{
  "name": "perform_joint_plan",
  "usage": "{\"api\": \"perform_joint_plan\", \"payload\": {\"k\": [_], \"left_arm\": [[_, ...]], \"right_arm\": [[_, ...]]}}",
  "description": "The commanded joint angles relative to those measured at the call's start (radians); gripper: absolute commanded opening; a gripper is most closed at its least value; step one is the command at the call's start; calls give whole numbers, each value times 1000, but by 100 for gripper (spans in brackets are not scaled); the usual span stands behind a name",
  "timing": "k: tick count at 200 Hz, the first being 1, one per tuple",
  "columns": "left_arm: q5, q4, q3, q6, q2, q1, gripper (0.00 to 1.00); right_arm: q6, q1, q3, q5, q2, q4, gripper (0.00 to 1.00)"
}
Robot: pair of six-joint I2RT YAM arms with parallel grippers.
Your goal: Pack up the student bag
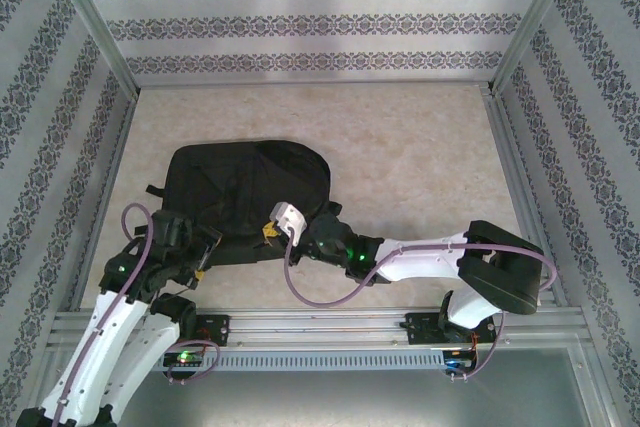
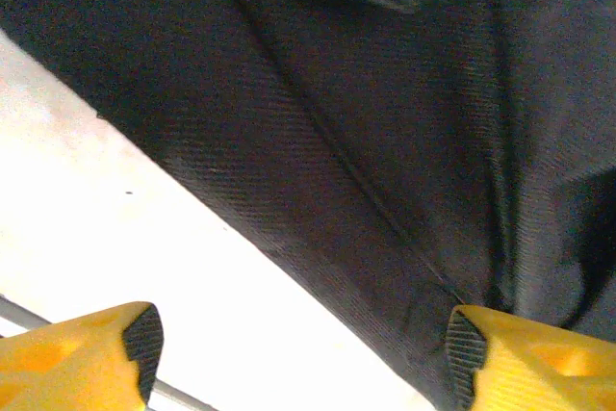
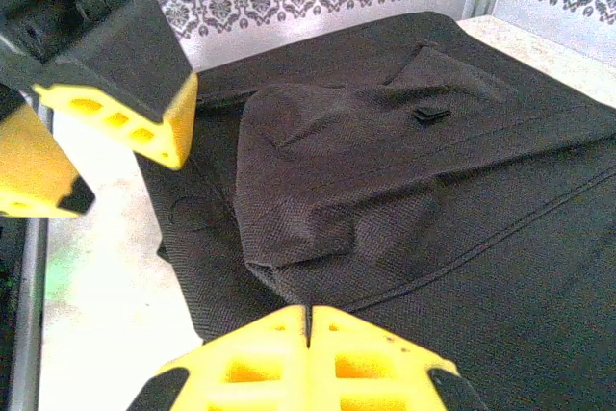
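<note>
Right gripper (image 3: 308, 315) over bag (image 3: 462, 209)
Its yellow jaws are pressed together beside a raised fold (image 3: 298, 228); left gripper (image 3: 125, 175) gapes at the bag's edge.

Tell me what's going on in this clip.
Two robot arms are working on a black student bag lying flat on the table. Both arms are at its near edge. The left end effector is open, with its fingers on either side of the bag's edge and not gripping it. The right end effector is shut right against the fabric, beside a raised fold. I cannot tell whether it pinches any cloth. This looks like an attempt to get the bag open.
</note>
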Motion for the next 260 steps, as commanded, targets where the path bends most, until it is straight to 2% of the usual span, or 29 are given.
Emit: {"api": "perform_joint_plan", "payload": {"k": [1, 41, 63, 102, 132, 174, 219, 260], "left_arm": [[6, 108, -49, -70, -11, -17, 75], [-24, 291, -135, -35, 11, -22, 69], [-40, 367, -179, -28, 32, -23, 60], [-120, 416, -193, 2, 32, -23, 25], [-141, 424, -188, 13, 36, -22, 0], [-128, 423, -190, 21, 52, -22, 0], [-128, 412, -184, 35, 50, -22, 0], [-161, 356, -162, 58, 35, -23, 0]], "right_arm": [[44, 10, -24, -30, -36, 99, 0], [68, 12, -40, -55, -35, 127, 0], [61, 15, -40, -60, -36, 117, 0], [16, 29, -65, 9, -64, 73, 0], [-53, 50, -81, 135, -104, -14, 0], [-209, 73, -69, 330, -127, -103, 0], [-439, 139, 21, 616, -15, -102, 0], [-425, 137, -11, 675, -47, -94, 0]]}}
